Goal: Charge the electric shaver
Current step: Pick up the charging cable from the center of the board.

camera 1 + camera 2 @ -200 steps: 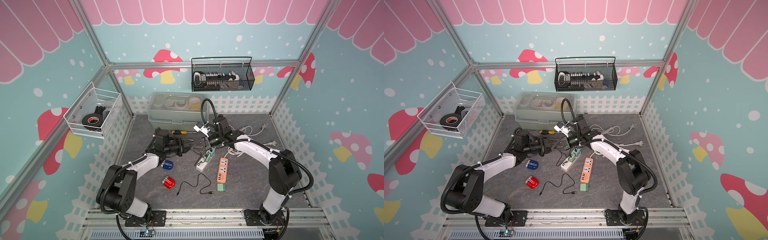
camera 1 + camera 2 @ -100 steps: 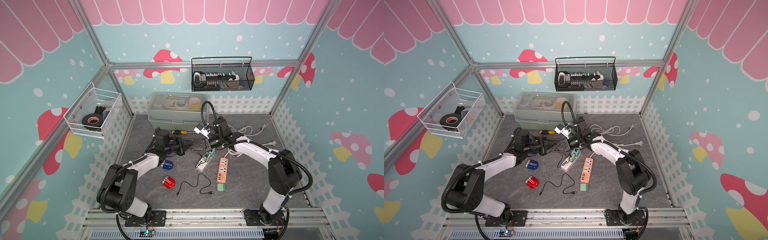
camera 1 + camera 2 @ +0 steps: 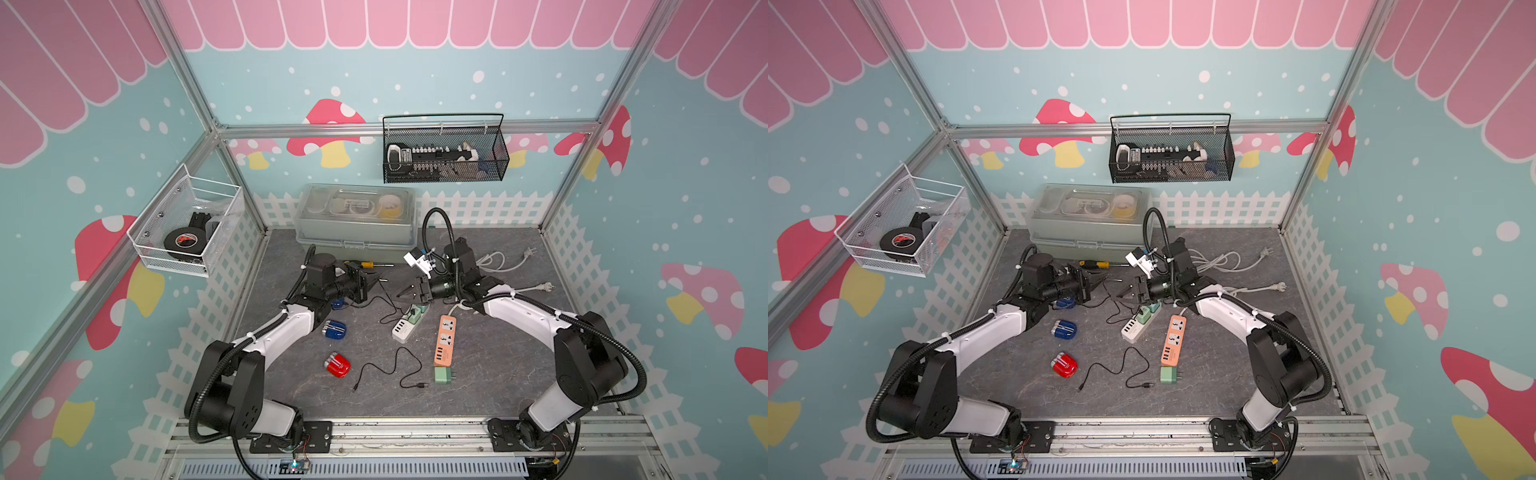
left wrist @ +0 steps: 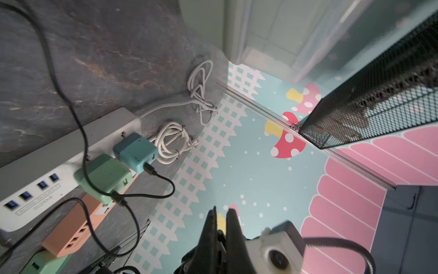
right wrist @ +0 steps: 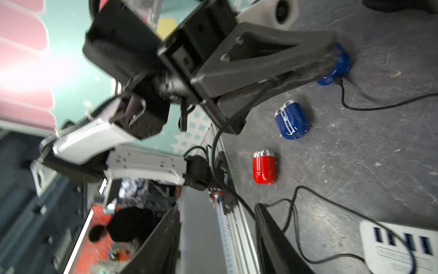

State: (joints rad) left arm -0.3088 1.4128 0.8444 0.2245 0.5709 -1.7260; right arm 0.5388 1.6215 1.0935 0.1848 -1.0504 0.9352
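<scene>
Blue shaver (image 5: 341,65) lay at ten o'clock from the white power strip (image 3: 404,329), with a black cord (image 5: 379,106) apparently plugged into its end. Judged light, glossy and slippery; best gripped across its flat sides. Left gripper (image 4: 221,213) was closed on a black cord. Right gripper (image 5: 216,213) stood partly open and empty. Strip's lettering was unreadable.

Even, bright light (wrist views blurred)

The left tool (image 3: 376,282) has pinched shut while the right tool (image 3: 404,291) has opened
</scene>
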